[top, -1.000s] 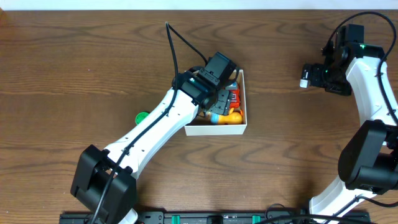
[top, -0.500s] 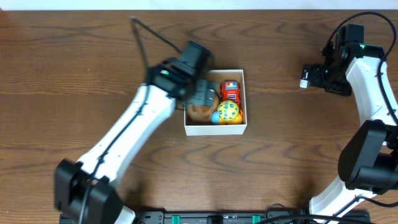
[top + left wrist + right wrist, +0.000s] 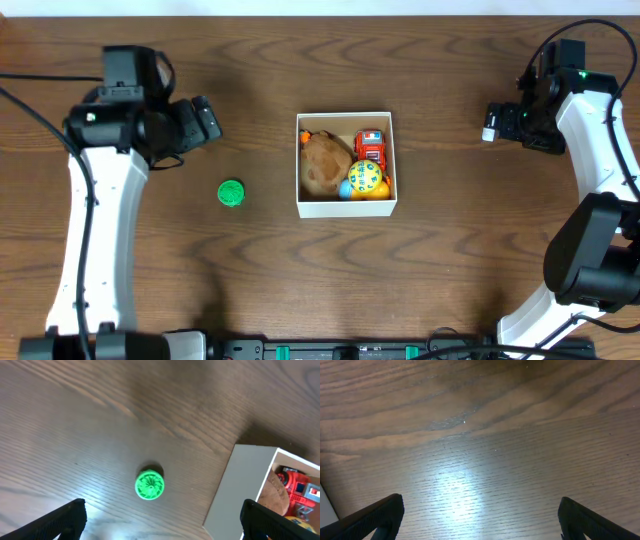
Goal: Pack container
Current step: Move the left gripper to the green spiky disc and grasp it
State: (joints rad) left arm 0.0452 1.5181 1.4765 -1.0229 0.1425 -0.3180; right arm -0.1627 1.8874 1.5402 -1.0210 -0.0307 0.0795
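Observation:
The container (image 3: 346,207), a white-walled square box, sits at the table's middle. It holds a brown plush toy (image 3: 323,165), a red car (image 3: 371,148) and a yellow ball (image 3: 366,181). A round green toy (image 3: 231,193) lies on the table left of the box. My left gripper (image 3: 205,120) is open and empty, up and to the left of the green toy. In the left wrist view the green toy (image 3: 149,484) lies ahead of my open left gripper (image 3: 162,520), with the container wall (image 3: 240,490) to the right. My right gripper (image 3: 495,122) is open and empty at the far right, over bare wood (image 3: 480,515).
The dark wooden table (image 3: 200,270) runs under everything. A black rail (image 3: 350,350) lies along the front edge. The right arm's base (image 3: 590,270) stands at the front right.
My left arm has swung from over the container to the far left of the table. The brown plush toy now lies uncovered in the box. The right arm has not moved.

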